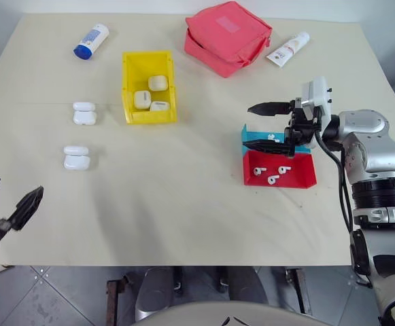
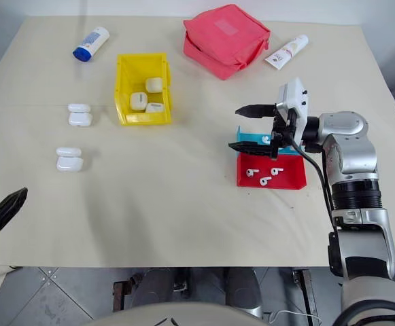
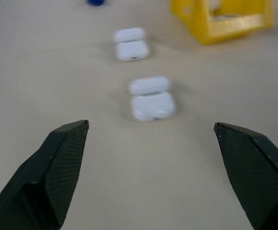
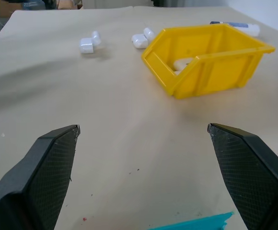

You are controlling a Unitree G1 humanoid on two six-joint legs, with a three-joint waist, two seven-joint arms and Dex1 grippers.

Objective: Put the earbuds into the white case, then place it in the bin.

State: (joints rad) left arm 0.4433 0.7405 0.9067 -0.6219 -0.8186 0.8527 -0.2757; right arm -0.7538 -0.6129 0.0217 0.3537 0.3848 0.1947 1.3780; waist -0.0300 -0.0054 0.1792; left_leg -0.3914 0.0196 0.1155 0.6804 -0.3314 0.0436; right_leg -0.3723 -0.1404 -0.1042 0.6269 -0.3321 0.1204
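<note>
right fingers poised over the earbuds

right gripper (image 1: pixel 273 126), fingers spread wide and empty, hangs at center right, just above the red tray (image 1: pixel 299 178) holding the earbuds (image 1: pixel 272 174) directly below. left gripper (image 1: pixel 10 202), equally wide, sits lower left; nearest open case (image 1: pixel 76 158) lies just up-right, the bin (image 1: pixel 149 115) farther up.

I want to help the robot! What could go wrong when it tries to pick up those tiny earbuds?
1. The earbuds are tiny and lie close together in the red tray; the wide-open right gripper might nudge them or miss.
2. The open white cases lie far across the table, near the open left gripper, so a bud could drop on the way.
</note>
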